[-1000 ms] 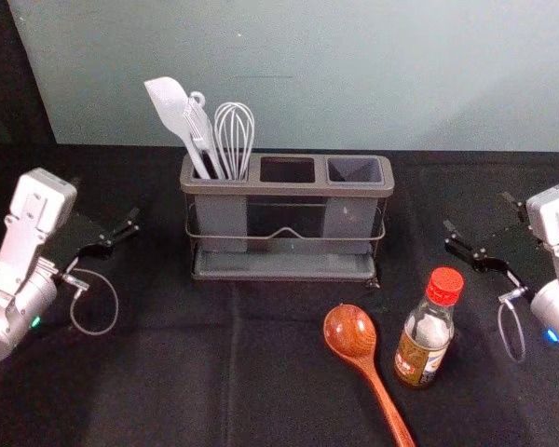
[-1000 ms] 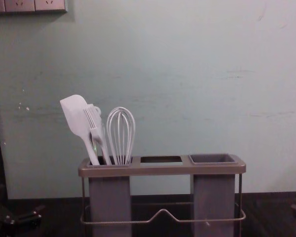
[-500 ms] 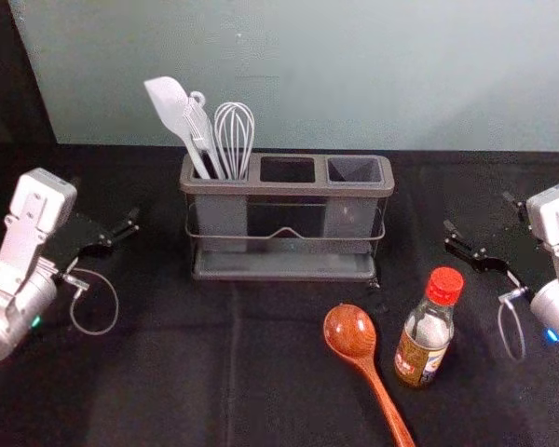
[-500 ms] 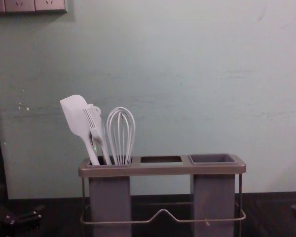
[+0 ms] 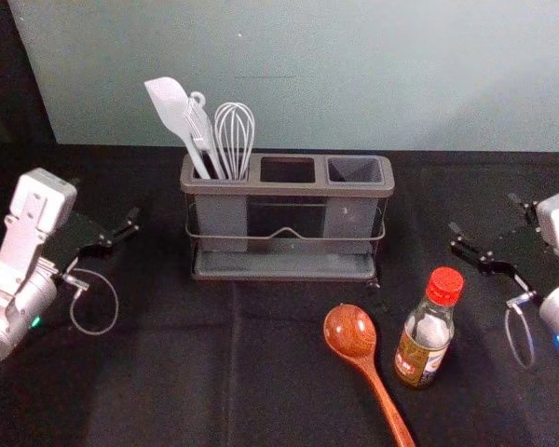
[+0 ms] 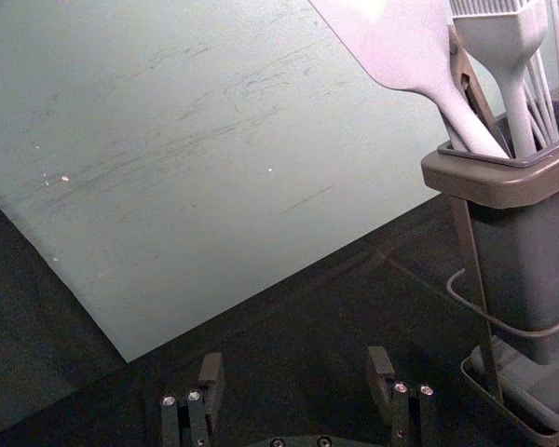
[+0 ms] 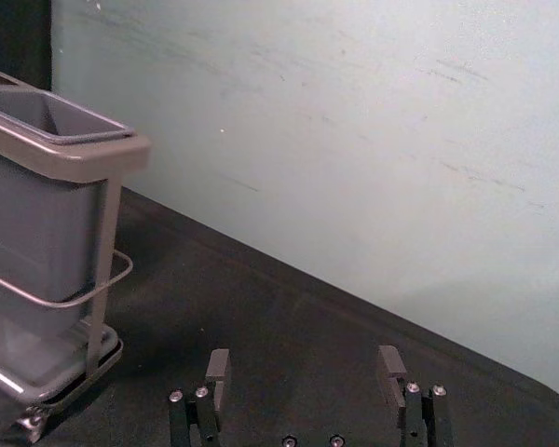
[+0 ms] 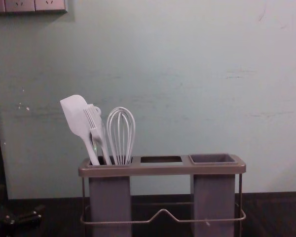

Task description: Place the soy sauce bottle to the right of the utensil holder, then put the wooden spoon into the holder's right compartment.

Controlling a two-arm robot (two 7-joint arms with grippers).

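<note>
Black cloth [image 5: 149, 372], bottle [image 5: 425, 343] upright, spoon [image 5: 361, 358] slanting holderward, right claw [image 5: 484, 212] beyond

Looks like a robot lab or test station. Left gripper [image 5: 104, 201] and right gripper [image 5: 484, 214] on mechanical arms; creased black cloth [image 5: 168, 382] below both sets of jaws. Beyond them, plain scuffed wall [image 5: 354, 74]. Wall sockets [image 8: 35, 5] high above the left jaws.
</note>
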